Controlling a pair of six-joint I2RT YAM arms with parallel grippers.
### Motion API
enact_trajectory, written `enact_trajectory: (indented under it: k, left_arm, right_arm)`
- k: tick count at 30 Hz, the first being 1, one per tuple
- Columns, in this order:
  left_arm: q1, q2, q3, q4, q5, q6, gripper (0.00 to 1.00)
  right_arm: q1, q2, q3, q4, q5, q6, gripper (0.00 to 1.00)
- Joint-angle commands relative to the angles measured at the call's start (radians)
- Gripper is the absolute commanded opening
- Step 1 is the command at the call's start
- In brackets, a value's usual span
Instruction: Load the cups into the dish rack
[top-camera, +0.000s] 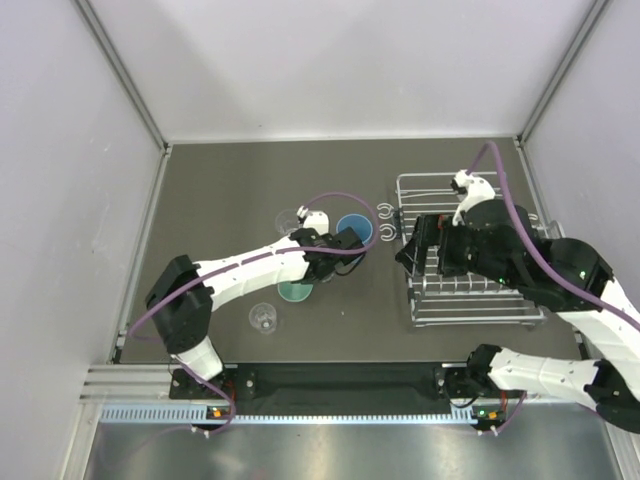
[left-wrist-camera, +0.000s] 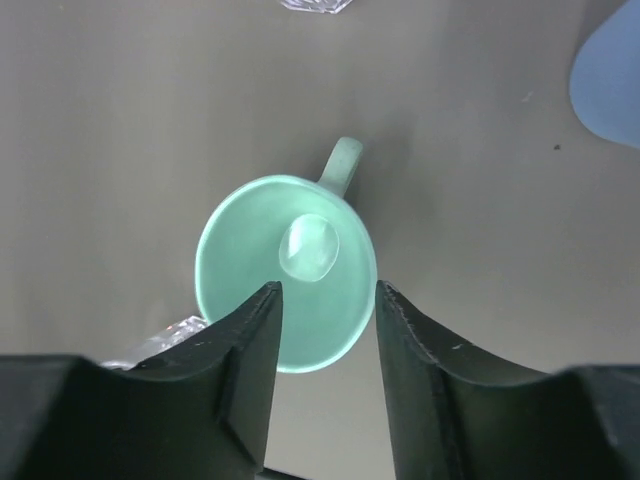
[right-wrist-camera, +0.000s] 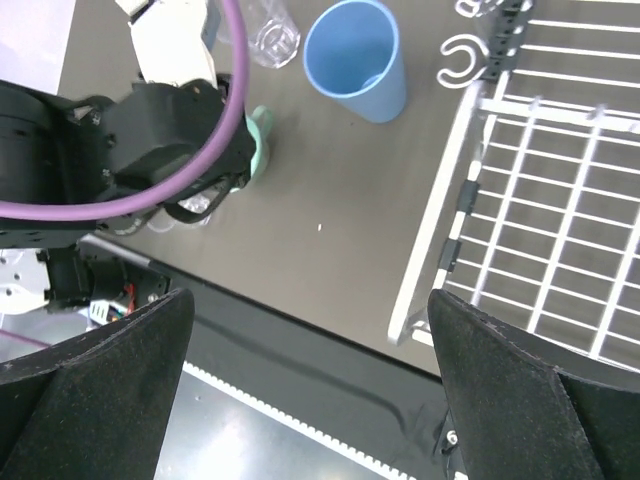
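A teal-green mug (top-camera: 295, 291) stands upright on the dark table, and in the left wrist view (left-wrist-camera: 285, 270) its handle points away. My left gripper (top-camera: 322, 268) is open and empty, hovering just above the mug, fingertips over its near rim (left-wrist-camera: 327, 292). A blue tumbler (top-camera: 352, 228) stands beyond it. One clear tumbler (top-camera: 288, 220) stands at the far left, another (top-camera: 263, 318) nearer the bases. My right gripper (top-camera: 408, 255) is wide open and empty (right-wrist-camera: 310, 300) over the left edge of the silver dish rack (top-camera: 470, 300). The cream mug is out of view.
The rack's two curled hooks (top-camera: 385, 222) face the blue tumbler (right-wrist-camera: 357, 55). The right wrist view shows the rack's left rail (right-wrist-camera: 440, 230) and the left arm's wrist (right-wrist-camera: 170, 140) above the mug. White walls enclose the table.
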Motion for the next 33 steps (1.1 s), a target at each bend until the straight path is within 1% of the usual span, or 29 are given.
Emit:
enact_trajectory:
  k: [1, 5, 10, 16, 20, 21, 24, 29, 32, 33]
  left_arm:
    - [0.011, 0.025, -0.015, 0.048, -0.015, 0.015, 0.46]
    - [0.022, 0.063, -0.029, 0.062, 0.001, 0.010, 0.47]
    - [0.025, 0.059, -0.078, 0.106, 0.008, 0.015, 0.48]
    - [0.028, 0.065, -0.115, 0.137, 0.033, 0.013, 0.45]
    - [0.033, 0.045, -0.113, 0.133, 0.025, 0.018, 0.29]
    - [0.036, 0.037, -0.106, 0.128, 0.024, 0.024, 0.18]
    - [0.038, -0.010, -0.084, 0.116, 0.024, 0.038, 0.00]
    - [0.038, -0.140, -0.055, 0.106, 0.039, 0.071, 0.00]
    - [0.038, -0.241, -0.044, 0.126, 0.082, 0.120, 0.00]
    - [0.038, -0.269, -0.049, 0.161, 0.124, 0.159, 0.00]
  right_arm:
    - [0.013, -0.007, 0.049, -0.055, 0.064, 0.025, 1.00]
    - [0.013, -0.028, 0.043, -0.053, 0.070, 0.037, 1.00]
    - [0.013, -0.041, 0.029, -0.057, 0.075, 0.045, 1.00]
    - [0.013, -0.038, 0.009, -0.046, 0.075, 0.051, 1.00]
    - [0.013, -0.025, 0.000, -0.046, 0.073, 0.053, 1.00]
    - [0.013, -0.024, -0.003, -0.043, 0.073, 0.053, 1.00]
    - [0.013, -0.039, -0.015, -0.020, 0.076, 0.060, 1.00]
    - [0.013, -0.117, -0.054, 0.029, 0.112, 0.074, 1.00]
    - [0.013, -0.156, -0.089, 0.083, 0.096, 0.060, 1.00]
    - [0.013, -0.163, -0.100, 0.091, 0.095, 0.059, 1.00]
